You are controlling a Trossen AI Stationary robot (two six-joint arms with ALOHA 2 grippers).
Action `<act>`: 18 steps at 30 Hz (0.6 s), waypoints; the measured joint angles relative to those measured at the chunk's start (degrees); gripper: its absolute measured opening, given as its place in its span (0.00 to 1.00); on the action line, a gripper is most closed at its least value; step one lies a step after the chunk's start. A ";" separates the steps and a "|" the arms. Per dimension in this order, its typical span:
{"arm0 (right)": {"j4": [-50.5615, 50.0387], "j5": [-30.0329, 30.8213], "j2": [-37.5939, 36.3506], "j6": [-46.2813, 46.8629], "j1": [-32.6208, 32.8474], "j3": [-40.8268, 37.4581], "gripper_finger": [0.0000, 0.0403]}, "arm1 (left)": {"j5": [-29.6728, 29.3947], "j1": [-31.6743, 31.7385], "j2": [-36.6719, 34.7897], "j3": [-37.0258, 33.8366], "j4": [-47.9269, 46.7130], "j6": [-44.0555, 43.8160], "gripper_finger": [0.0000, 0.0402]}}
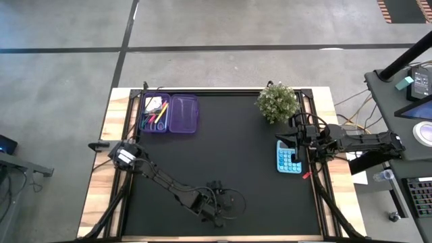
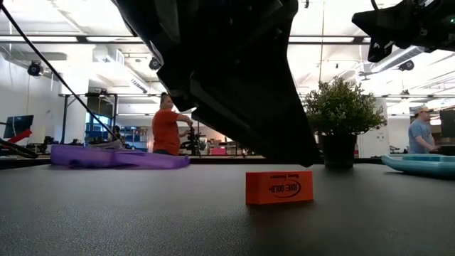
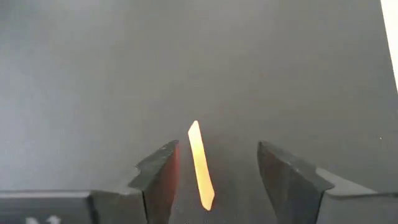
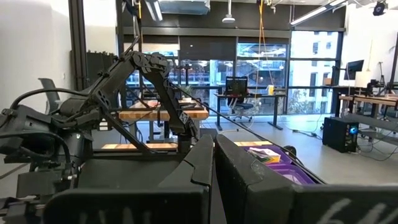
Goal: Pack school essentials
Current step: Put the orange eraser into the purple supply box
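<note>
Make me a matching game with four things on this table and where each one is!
Things:
1. red eraser
2. potted plant
3. purple case
4. light blue calculator

Places or states:
A. standing in a corner of the black mat
B. at the mat's right edge, by the right tool
C. between the open fingers of the left tool
D. lying open with pens in one half

Pairs: 1-C, 2-A, 3-D, 4-B
</note>
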 joint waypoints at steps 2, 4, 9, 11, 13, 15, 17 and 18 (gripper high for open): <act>0.00 -0.01 -0.01 -0.01 0.00 0.00 0.02 | 0.01 0.11 0.00 -0.02 0.01 -0.02 0.47; 0.00 -0.01 -0.01 -0.01 0.00 0.00 0.02 | 0.01 0.17 0.00 -0.15 -0.04 -0.10 0.45; 0.00 -0.01 -0.01 0.05 0.00 0.00 0.02 | -0.04 0.22 0.00 -1.60 0.62 -0.40 0.42; 0.00 -0.01 -0.01 0.05 0.00 0.00 0.02 | -0.12 0.22 0.00 -2.36 0.79 -0.50 0.41; 0.00 -0.01 -0.01 0.05 0.00 0.00 0.02 | -0.24 0.22 0.00 -3.25 2.59 -0.84 0.41; 0.00 -0.01 -0.01 0.05 0.00 0.00 0.02 | -0.24 0.22 0.00 -4.14 4.57 -1.46 0.41; 0.00 -0.01 -0.01 0.03 0.00 0.00 0.02 | -0.28 0.22 0.00 -4.57 4.75 -1.41 0.41; 0.00 -0.01 -0.01 0.05 0.00 0.00 0.02 | -0.34 0.22 0.00 -4.57 4.73 -1.09 0.41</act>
